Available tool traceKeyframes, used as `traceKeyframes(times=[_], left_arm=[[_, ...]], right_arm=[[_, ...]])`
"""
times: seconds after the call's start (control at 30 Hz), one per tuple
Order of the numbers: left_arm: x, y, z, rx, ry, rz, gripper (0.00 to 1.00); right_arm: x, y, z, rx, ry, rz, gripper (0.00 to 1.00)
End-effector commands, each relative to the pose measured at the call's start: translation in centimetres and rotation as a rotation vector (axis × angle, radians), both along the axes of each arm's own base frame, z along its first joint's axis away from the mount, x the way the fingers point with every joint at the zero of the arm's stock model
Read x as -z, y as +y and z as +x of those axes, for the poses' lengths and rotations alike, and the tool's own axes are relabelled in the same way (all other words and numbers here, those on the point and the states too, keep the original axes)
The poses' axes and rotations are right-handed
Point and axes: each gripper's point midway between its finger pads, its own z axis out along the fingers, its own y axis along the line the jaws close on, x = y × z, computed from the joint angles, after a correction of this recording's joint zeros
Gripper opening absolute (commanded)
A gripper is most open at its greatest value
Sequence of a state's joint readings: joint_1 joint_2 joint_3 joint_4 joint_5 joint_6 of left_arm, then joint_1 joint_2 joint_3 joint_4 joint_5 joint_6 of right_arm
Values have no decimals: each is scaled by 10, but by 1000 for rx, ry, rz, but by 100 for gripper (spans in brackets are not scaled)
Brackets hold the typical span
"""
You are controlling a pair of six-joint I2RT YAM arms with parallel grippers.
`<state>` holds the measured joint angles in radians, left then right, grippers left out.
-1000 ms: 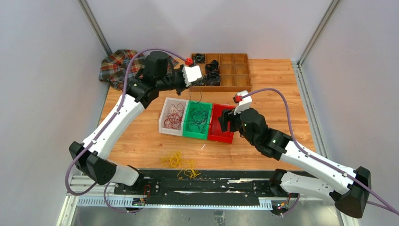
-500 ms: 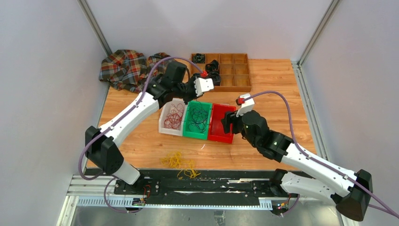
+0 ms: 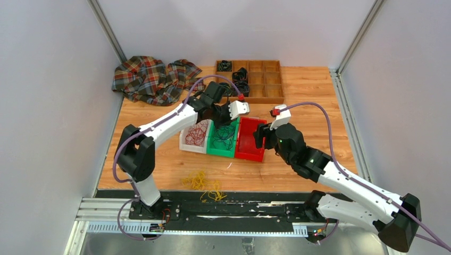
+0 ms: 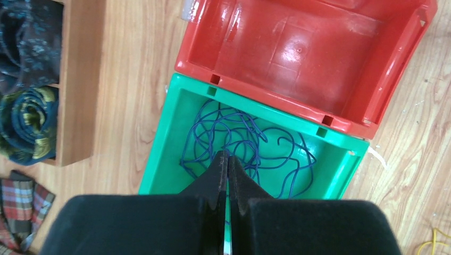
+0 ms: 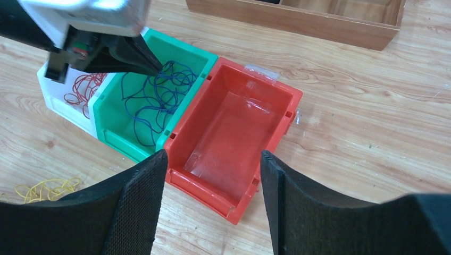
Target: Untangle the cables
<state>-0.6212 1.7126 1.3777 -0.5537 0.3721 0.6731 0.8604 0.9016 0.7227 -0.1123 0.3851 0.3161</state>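
Left pincer, pinched shut, is hovering at the blue cables in the green bin; right pincer is gaping, empty. Best singling one strand.

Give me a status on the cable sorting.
Done: red cables sit in the white bin, blue cables in the green bin. In hand: the left gripper is shut, tip at the blue cables; whether it pinches one is unclear. The right gripper hangs open over the empty red bin. Left: the yellow cables lie loose on the table.
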Motion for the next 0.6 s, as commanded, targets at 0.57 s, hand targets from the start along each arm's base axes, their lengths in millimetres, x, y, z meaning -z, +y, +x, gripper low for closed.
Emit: traceKeyframes(times=[0.57], left_arm=[[38, 1, 23, -40, -9, 111, 39]], right_arm=[[-4, -7, 3, 11, -3, 36, 60]])
